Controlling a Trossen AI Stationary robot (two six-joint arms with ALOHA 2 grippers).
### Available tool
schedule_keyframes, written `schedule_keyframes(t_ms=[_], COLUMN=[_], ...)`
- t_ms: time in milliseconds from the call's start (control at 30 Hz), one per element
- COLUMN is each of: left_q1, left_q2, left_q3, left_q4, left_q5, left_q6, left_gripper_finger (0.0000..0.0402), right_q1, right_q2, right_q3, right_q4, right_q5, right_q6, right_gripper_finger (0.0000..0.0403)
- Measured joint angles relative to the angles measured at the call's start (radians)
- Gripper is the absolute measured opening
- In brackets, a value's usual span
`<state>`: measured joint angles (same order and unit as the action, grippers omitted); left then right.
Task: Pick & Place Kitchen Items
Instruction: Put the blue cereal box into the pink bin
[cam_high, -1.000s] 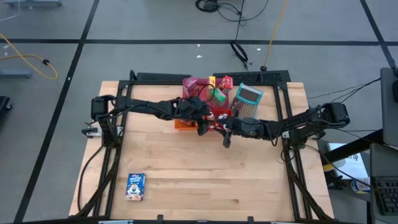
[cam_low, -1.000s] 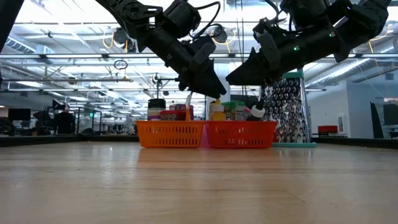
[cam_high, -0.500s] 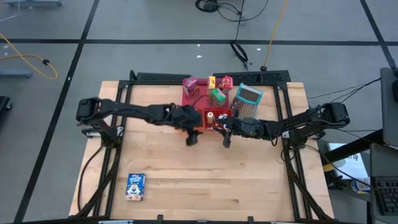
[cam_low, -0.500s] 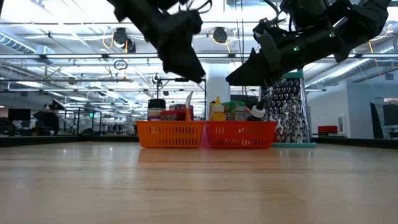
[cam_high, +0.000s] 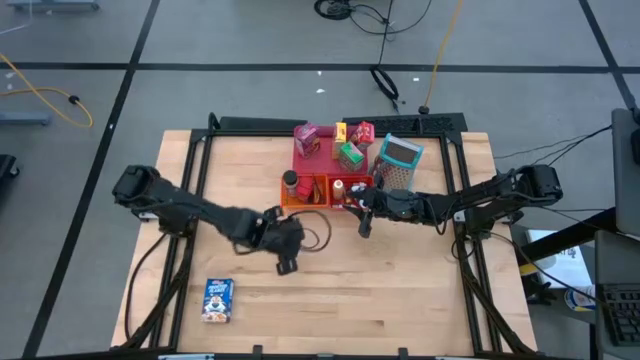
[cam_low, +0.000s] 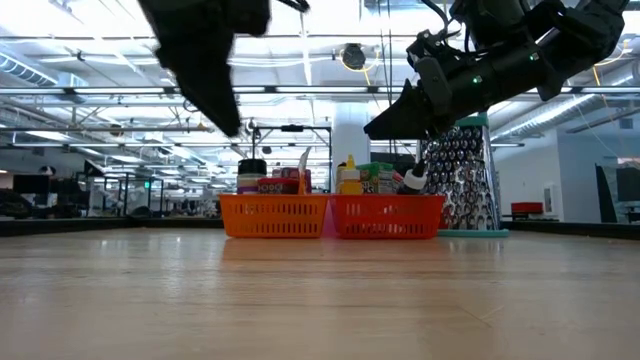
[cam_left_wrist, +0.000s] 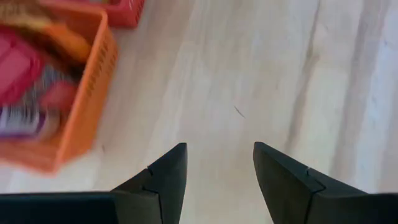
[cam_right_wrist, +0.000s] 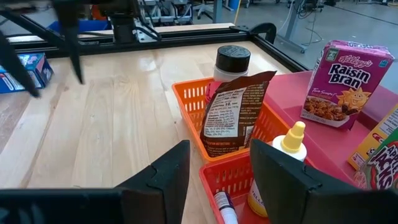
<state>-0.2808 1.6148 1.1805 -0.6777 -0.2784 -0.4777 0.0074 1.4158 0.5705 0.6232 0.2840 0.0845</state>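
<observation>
The left claw (cam_high: 284, 262), released and empty, hangs over the desk (cam_high: 400, 300); the blue box (cam_high: 218, 299) lies toward its 8 o'clock, long axis 12-to-6, nearer than to the released right claw (cam_high: 365, 226).

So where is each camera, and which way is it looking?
High view: above the table, looking straight down; both arms show, left gripper and right gripper.
Low view: at table height, looking across at the orange bin and red bin; arms hang from above.
Left wrist view: on the left arm, looking down at bare wood; two open fingers show.
Right wrist view: on the right arm, facing the bins; open fingers show.
All four share the orange bin.
</observation>
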Motion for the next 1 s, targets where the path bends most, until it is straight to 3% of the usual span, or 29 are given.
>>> schedule_keyframes(t_ms=[367,633,1000], left_q1=[-0.248,-0.378,-0.565], left_q2=[-0.047,-0.06,-0.058], left_q3=[-0.001,0.0,0.0], left_q4=[-0.273,-0.286,-0.292], left_q5=[-0.077,-0.087,0.056], left_q6=[-0.626,-0.931,-1.369], left_gripper_finger=[0.0186,0.0186,0.0186], right_q1=[0.0,0.0,0.0], right_q2=[0.0,0.0,0.0], right_q3=[0.0,0.0,0.0], right_q4=[-0.008,-0.007,-0.009], right_q5=[-0.001,0.0,0.0], right_q6=[-0.018,-0.018,0.007], right_gripper_finger=[0.016,0.016,0.016])
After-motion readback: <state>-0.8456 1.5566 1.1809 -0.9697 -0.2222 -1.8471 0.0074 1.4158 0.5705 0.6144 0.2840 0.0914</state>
